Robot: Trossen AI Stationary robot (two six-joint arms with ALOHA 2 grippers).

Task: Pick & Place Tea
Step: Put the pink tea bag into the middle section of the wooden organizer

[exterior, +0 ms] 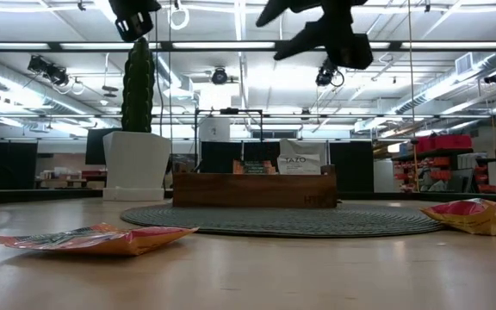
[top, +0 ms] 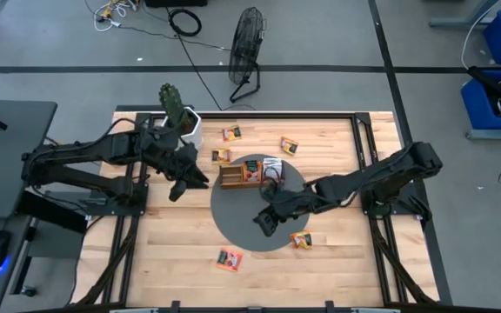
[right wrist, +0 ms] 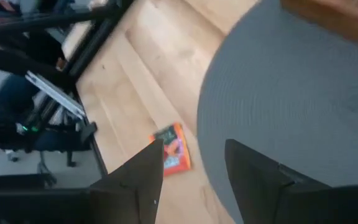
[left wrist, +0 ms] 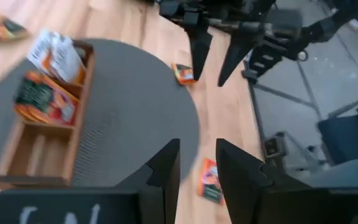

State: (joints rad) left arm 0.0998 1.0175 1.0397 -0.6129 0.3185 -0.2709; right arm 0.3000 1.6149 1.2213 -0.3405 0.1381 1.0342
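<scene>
Item: loose tea sachets on table, ref. landmark grey round mat [top: 255, 213]. Nearest target: orange sachet [top: 301, 240] just off mat's front-right edge. Right gripper [top: 265, 224] hovers over mat's front part, jaws parted, empty; sachet lies just beside, to its right. Left gripper [top: 183, 184] at mat's left edge, jaws narrow gap, empty, farther off. Wooden tray [top: 242, 176] on mat already has some sachets.

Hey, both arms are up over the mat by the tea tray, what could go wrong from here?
The left gripper and right gripper, both empty, hover close to the wooden tray; a low pass might knock it or tip the sachets standing in it. The sachets on the table lie flat, like the nearest one, so fingers may slide over them.
</scene>
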